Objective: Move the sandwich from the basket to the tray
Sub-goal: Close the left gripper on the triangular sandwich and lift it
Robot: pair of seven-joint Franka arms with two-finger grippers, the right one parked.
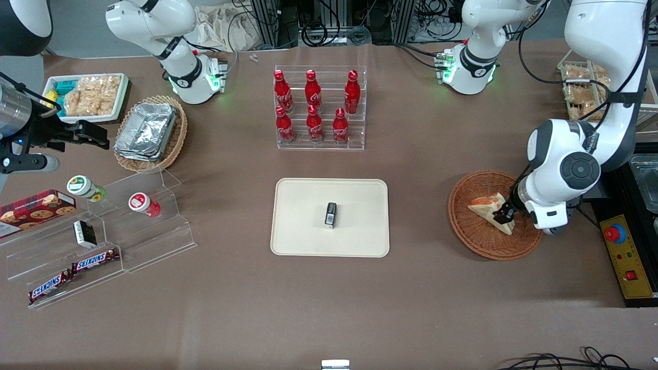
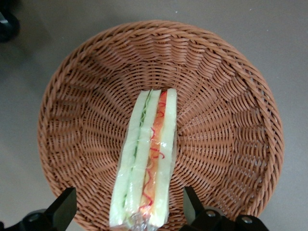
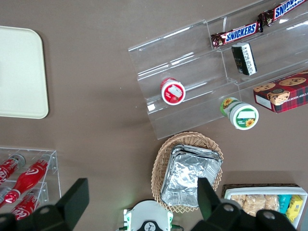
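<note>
Brown table covered edge to edge, with goods set out across it. Cream-beige tray is laid flat near the middle; a small dark packet is seen on it. Reddish-brown woven basket is placed toward the working arm's end of the table, well apart from the tray. Sandwich is found inside the basket, a pale triangular wedge with red-orange and green filling shown along its cut edge; it is not yet on the tray.

Tool is lowered into the basket at the sandwich; in the left wrist view its two fingers are spread wide, one on each side of the wedge's narrow end, with a gap visible between each finger and the bread. No grip is made.

Clear stepped rack with six red bottles is set farther from the front camera than the tray. Lighter wicker basket with foil containers and a white tray of packaged snacks are kept toward the parked arm's end. Nearer the camera there, a clear acrylic display stand is stocked with two lidded cups, a biscuit box and two chocolate bars
</note>
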